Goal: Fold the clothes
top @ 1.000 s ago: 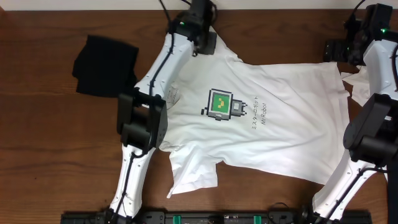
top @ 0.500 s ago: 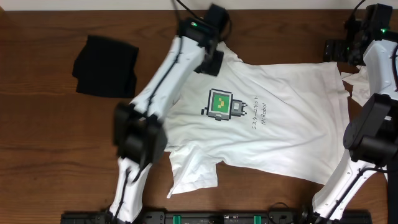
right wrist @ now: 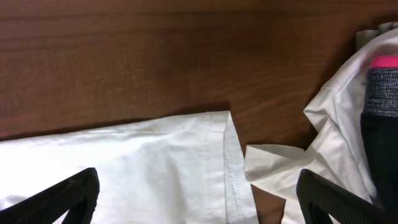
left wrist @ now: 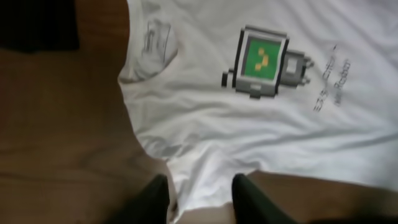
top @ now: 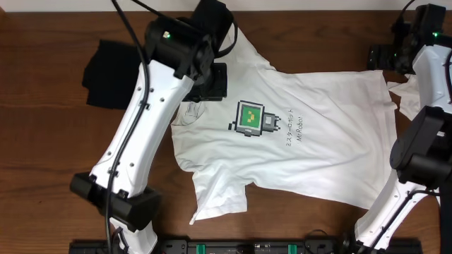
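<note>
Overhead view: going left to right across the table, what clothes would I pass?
black garment → white T-shirt, crossing its pixel print and then its grey lettering → crumpled white cloth near the right edge

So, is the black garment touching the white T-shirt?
Apart. The left wrist view shows a strip of bare table between the black garment and the white T-shirt near its collar.
</note>
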Controlling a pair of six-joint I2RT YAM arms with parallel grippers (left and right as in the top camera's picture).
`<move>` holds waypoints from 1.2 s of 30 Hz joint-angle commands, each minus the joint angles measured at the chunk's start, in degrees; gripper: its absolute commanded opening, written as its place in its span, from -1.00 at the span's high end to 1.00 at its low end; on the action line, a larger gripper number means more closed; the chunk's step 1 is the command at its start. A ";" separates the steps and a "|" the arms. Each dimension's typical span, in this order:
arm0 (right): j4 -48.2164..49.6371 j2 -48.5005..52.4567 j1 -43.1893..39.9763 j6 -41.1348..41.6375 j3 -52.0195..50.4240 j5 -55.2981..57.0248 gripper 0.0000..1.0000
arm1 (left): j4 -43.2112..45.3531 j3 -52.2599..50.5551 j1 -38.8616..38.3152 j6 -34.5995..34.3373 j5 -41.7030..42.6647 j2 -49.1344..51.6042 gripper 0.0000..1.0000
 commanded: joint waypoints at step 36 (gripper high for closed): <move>7.30 -0.57 0.20 2.03 0.63 -13.16 -0.98 | 6.51 -38.53 -1.77 -20.44 -15.74 -37.99 -0.96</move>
